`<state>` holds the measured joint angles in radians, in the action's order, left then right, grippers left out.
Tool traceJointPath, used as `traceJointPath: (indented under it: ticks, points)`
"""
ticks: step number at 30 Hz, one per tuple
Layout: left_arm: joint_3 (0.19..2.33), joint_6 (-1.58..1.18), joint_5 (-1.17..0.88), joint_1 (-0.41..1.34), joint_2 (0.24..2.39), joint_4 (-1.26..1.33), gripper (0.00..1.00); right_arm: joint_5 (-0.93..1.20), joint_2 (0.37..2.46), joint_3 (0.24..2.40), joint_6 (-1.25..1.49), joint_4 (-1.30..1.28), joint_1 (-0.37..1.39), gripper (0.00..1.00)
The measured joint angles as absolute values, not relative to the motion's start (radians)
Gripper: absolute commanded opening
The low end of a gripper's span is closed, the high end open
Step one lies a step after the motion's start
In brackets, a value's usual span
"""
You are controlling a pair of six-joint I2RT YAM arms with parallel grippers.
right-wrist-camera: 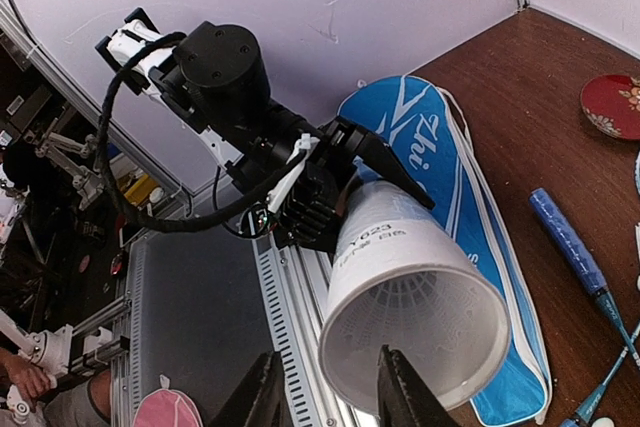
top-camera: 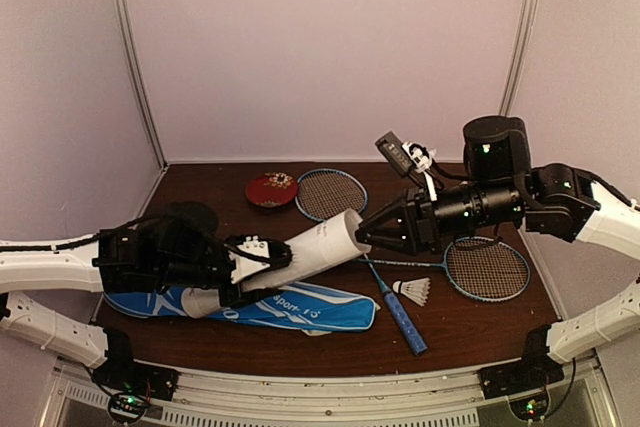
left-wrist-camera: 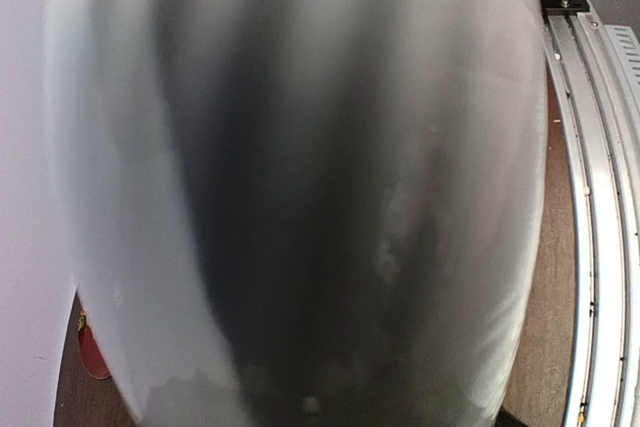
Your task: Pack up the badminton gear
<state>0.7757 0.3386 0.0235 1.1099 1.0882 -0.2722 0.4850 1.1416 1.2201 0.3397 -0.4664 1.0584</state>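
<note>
Jaws of the left gripper [top-camera: 262, 267] are clamped round the long white tube [top-camera: 312, 250], grasping it toward its lower end and holding it up off the table [top-camera: 480, 335], tilted, open mouth raised toward the right gripper [right-wrist-camera: 330, 362]. That one hovers right at the mouth, its two dark fingers parted with nothing seen between them; whether a tip touches the rim I can't tell. The tube is smooth and plain white, with a line of small dark print near the mouth, too small to read. Down the bore, from the right wrist, there's a pale ribbed lattice deep inside, and what it is I can't make out. From the left wrist the tube fills nearly the whole view as a grey-white blur, no detail at all.

Below the tube the blue white-lettered racket bag [top-camera: 300, 312] lies flat, partly covered by the left arm [top-camera: 150, 257]. One white shuttlecock [top-camera: 413, 291] lies just beside the blue handle of the first racket [top-camera: 404, 319], whose shaft runs up behind the tube to a head near the red dish [top-camera: 271, 189]. The second racket [top-camera: 487, 269] shows its head to the right, its shaft running left beneath the right gripper, handle out of sight
</note>
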Motion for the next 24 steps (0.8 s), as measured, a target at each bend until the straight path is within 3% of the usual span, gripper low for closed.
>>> traceJointPath:
  ticks: [5, 24]
  points:
    - [0.776, 0.339, 0.02, 1.11, 1.089, -0.272, 0.48, 0.529, 1.151, 1.218, 0.37, -0.432, 1.061, 0.29]
    - [0.776, 0.337, 0.013, 1.11, 1.105, -0.281, 0.44, 0.518, 1.163, 1.171, 0.393, -0.4, 1.067, 0.28]
